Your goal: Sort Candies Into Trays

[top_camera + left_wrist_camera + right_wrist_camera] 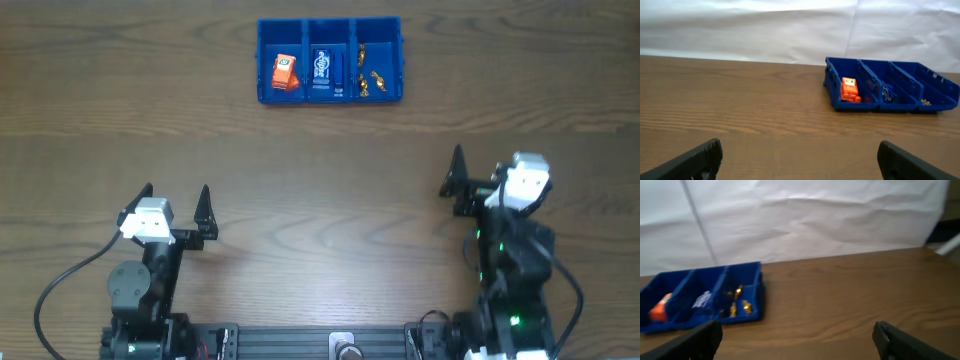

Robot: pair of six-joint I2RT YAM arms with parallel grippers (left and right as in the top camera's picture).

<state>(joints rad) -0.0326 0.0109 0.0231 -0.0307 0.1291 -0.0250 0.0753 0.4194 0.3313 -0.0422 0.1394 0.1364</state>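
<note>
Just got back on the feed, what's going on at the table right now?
Nothing is being handled. The left gripper and right gripper hang open and empty over the brown wooden table, well short of the blue plastic three-compartment tray. Its compartment on the left arm's side holds an orange wrapped candy, the middle a blue wrapped candy, the last several small gold-wrapped candies.

The blue tray (900, 105) came close to the picture's edge, at its end by the gold candies (926, 102). Its wall hid most of those candies. The blue candy (702, 299) in its middle bin looked blurry.
</note>
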